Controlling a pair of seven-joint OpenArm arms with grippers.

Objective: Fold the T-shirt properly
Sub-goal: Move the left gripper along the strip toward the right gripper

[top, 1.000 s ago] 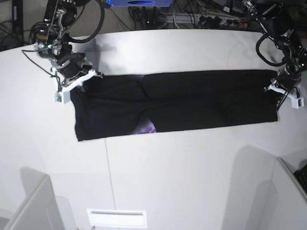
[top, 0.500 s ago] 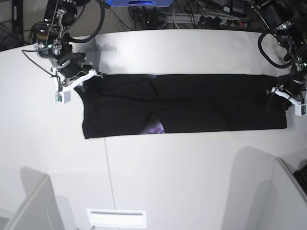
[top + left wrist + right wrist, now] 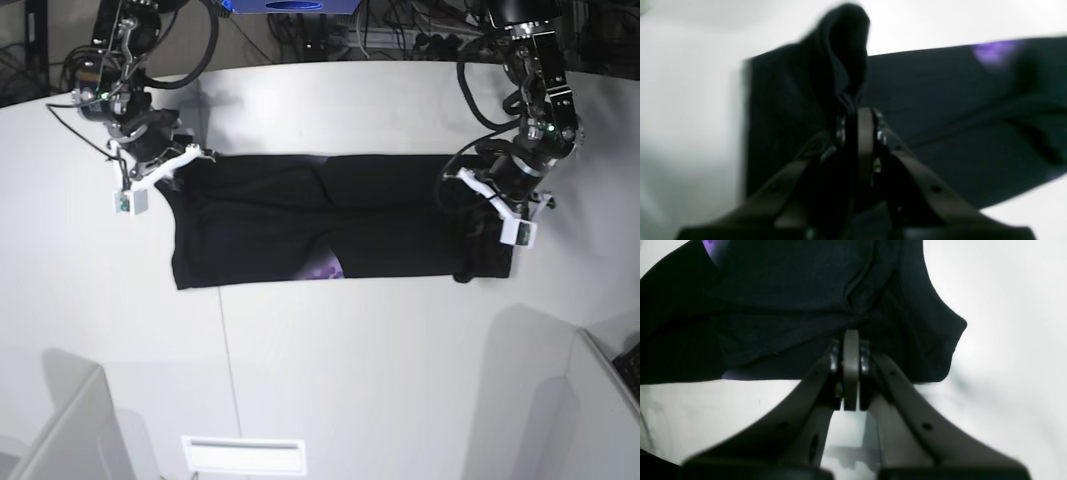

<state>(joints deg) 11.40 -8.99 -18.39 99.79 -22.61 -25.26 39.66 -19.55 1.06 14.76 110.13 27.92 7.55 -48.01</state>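
The left tool [image 3: 478, 196] is clamped on the T-shirt's [image 3: 300, 215] right end (bunched upward) to carry it over; the right tool [image 3: 172, 165], jaws together, holds the left corner above the surface [image 3: 330, 360].

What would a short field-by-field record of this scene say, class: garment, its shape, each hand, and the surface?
Garment: black T-shirt, purple print peeking at its near edge
Shape: long folded band, both ends lifted
Left hand: shut on raised end of the T-shirt
Right hand: shut on the opposite end
Surface: white table
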